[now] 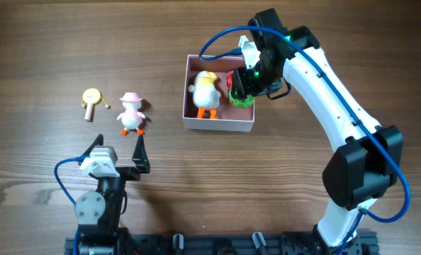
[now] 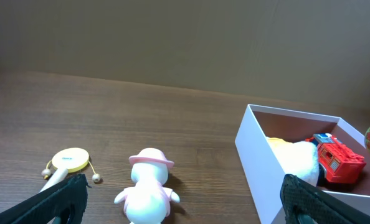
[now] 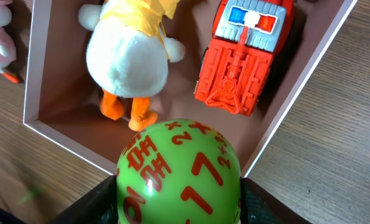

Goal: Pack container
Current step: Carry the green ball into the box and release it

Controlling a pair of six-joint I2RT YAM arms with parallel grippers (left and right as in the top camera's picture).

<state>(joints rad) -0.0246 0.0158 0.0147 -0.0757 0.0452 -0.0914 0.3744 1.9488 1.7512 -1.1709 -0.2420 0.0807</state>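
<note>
The container (image 1: pixel 217 128) is a white box with a pink inside, right of the table's middle; its rim (image 3: pixel 29 81) fills the right wrist view. In it lie a white and yellow plush duck (image 1: pixel 205 92) (image 3: pixel 129 56) and a red fire truck (image 3: pixel 244 56) (image 2: pixel 337 158). My right gripper (image 1: pixel 242 88) (image 3: pixel 179 199) hangs over the container's near right corner, opening around a green ball (image 3: pixel 179 171) (image 1: pixel 240 99) with red numbers. The left gripper (image 1: pixel 118 150) (image 2: pixel 185 199) stands open near the front edge, with nothing between its fingers.
A white duck toy with a pink hat (image 1: pixel 132 113) (image 2: pixel 149 186) stands on the wood left of the container, just beyond my left gripper. A yellow toy drum on a stick (image 1: pixel 91 99) (image 2: pixel 70 160) lies further left.
</note>
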